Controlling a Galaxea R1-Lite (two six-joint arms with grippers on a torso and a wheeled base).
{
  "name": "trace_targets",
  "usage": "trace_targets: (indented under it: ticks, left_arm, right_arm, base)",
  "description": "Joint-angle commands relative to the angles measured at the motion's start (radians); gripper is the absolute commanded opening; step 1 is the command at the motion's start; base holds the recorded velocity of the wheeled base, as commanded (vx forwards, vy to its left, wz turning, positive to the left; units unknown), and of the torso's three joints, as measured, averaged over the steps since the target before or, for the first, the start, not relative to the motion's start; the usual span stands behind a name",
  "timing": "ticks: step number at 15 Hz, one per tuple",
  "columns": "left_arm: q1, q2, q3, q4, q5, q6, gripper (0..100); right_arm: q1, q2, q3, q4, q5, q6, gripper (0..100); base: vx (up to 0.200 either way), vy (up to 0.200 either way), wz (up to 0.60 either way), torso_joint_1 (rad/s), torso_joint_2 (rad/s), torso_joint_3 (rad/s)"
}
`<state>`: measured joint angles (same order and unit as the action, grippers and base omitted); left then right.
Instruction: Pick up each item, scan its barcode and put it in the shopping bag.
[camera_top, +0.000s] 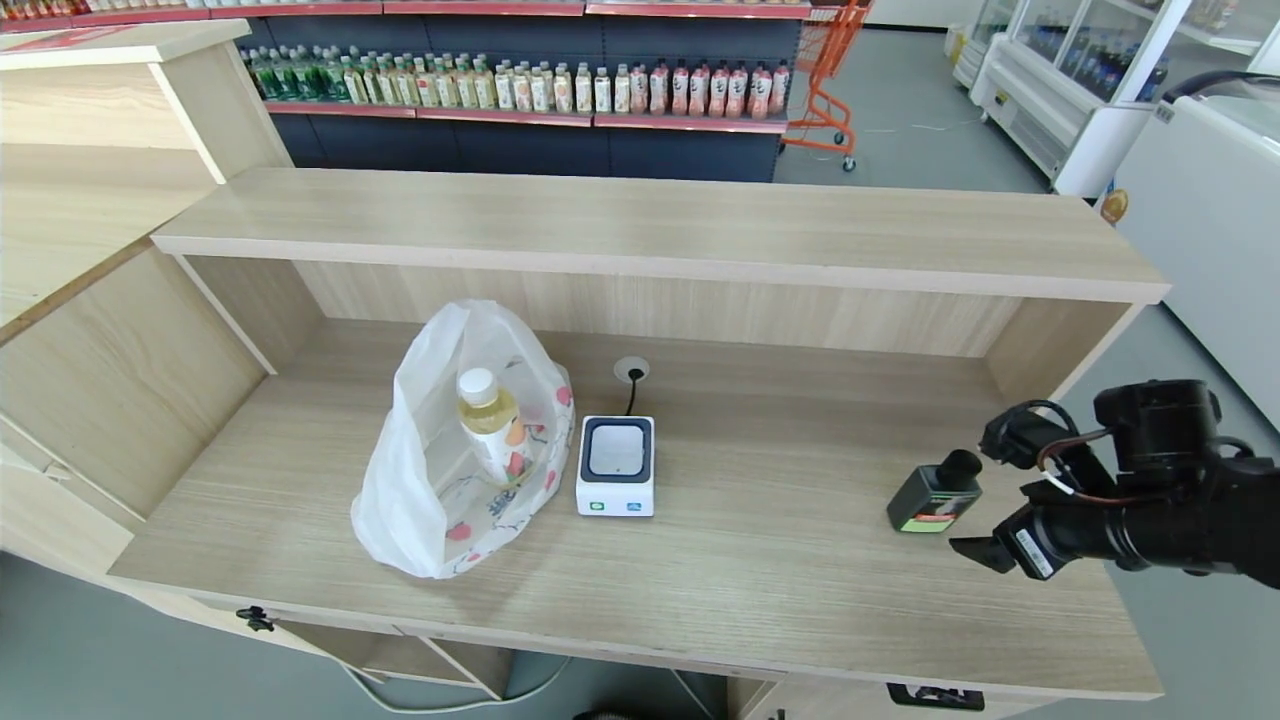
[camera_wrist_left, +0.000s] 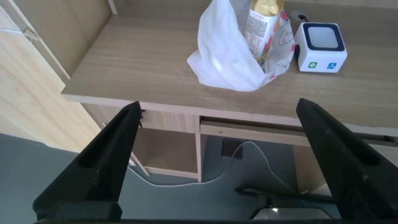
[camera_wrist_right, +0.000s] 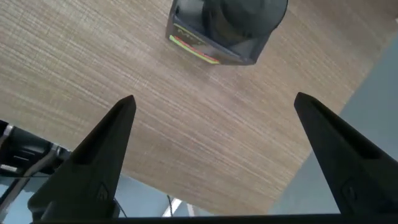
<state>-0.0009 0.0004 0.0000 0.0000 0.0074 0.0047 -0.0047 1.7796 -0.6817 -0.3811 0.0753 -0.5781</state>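
From the head we see a dark jar (camera_top: 935, 495) near the bench's (camera_top: 760, 570) right edge, just ahead of the released right pincer (camera_top: 990, 495); the right wrist view cuts its cap off. The left pincer (camera_wrist_left: 219, 107), also spread, hangs off the front edge. A bottle (camera_top: 490, 415) stands in the shopping bag (camera_top: 420, 500), beside the scanner (camera_top: 616, 465).

From where I stand, no print can be made out. The dark bottle (camera_top: 930, 503) wears a red-striped label and the scanner (camera_top: 615, 465) two small coloured badges, both illegible.
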Motion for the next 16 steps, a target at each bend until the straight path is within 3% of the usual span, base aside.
trace_targets:
  ticks: [1,15,16]
  left_arm:
    - [-0.001,0.000,0.000,0.000,0.000,0.000,100]
    - [-0.001,0.000,0.000,0.000,0.000,0.000,100]
    - [-0.001,0.000,0.000,0.000,0.000,0.000,100]
  right_arm:
    - [0.014,0.081,-0.064,0.001,0.012,-0.029,100]
    - [0.066,0.236,-0.228,-0.001,0.060,-0.039,100]
    - [0.071,0.242,-0.233,-0.005,0.069,-0.040,0]
  base:
    - [0.000,0.000,0.00,0.000,0.00,0.000]
    - [0.000,0.000,0.00,0.000,0.00,0.000]
    - [0.000,0.000,0.00,0.000,0.00,0.000]
